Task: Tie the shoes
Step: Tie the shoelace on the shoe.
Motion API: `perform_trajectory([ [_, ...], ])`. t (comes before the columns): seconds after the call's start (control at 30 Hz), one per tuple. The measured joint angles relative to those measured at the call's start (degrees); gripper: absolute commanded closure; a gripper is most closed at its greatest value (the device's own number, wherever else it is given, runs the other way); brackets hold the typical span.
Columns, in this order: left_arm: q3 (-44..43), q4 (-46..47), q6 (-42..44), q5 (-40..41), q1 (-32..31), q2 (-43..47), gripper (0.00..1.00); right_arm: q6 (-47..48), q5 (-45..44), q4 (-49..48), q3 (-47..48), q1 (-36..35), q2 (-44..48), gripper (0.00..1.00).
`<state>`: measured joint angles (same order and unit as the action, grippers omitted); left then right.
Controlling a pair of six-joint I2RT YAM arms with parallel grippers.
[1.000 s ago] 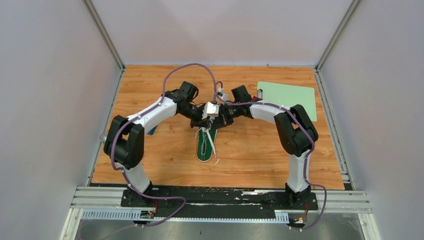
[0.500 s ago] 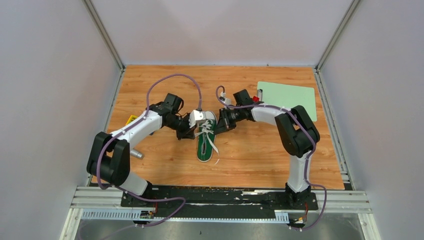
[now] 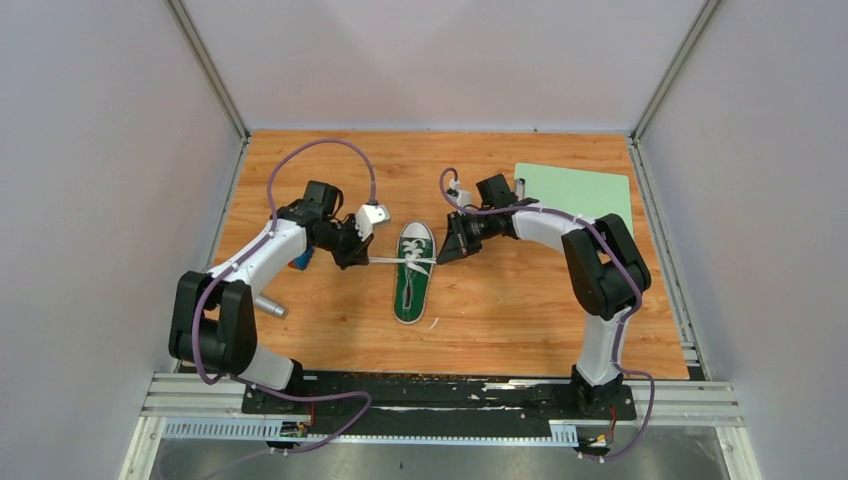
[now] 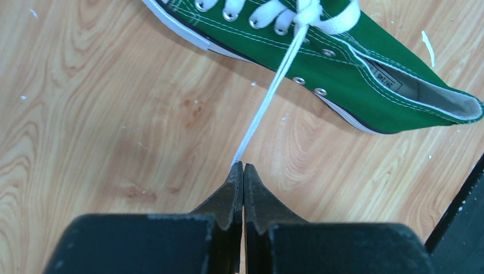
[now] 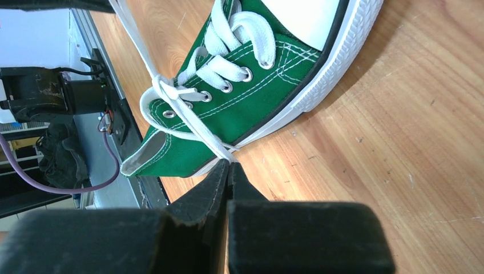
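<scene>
**Two claws, one lace strand each**

Both of your claws are pressed together on the laces (image 3: 412, 262). Your left claw (image 4: 243, 165) has its fingers flat against each other. The left strand (image 4: 266, 97) comes out right at the tips and runs straight and tight up to the knot (image 4: 308, 10) over the eyelets of the sneaker (image 4: 365, 74). Your right claw (image 5: 229, 164) is closed the same way. The right strand (image 5: 200, 127) is pinched at its tips and stretched in a straight line back to where the laces cross.

Now the view from above. The sneaker sits on its sole in the middle of the wooden table (image 3: 520, 320). Its white toe cap (image 3: 416, 233) points away from the arm bases and its heel faces the near edge. Your left claw is just to the left of the shoe and your right claw just to the right, so the sneaker lies between them. The two strands make nearly one straight line across the shoe. Neither claw touches the canvas, and only lace is in the grip. The rest of the lacing zigzags through the eyelets up toward the toe.

Off at the far right, a green mat (image 3: 580, 198) lies flat, well apart from the shoe.
</scene>
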<state>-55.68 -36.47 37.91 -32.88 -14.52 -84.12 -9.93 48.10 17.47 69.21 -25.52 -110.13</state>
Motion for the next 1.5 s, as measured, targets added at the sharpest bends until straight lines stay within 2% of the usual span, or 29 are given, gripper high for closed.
perform_trajectory([
  [0.33, -1.0, 0.8, -1.6, 0.5, 0.7, -3.5, 1.00, 0.6, -0.3, 0.3, -0.5, 0.0, 0.0, 1.00],
  [0.93, 0.5, 2.6, -3.1, 3.4, 1.4, -3.5, 1.00, 0.6, -1.6, 0.3, -1.4, 0.2, 0.0, 1.00],
  [1.5, 0.7, 2.5, -4.3, 2.3, 1.8, -4.2, 1.00, 0.6, -1.0, 0.3, -1.5, 0.3, 0.0, 1.00],
])
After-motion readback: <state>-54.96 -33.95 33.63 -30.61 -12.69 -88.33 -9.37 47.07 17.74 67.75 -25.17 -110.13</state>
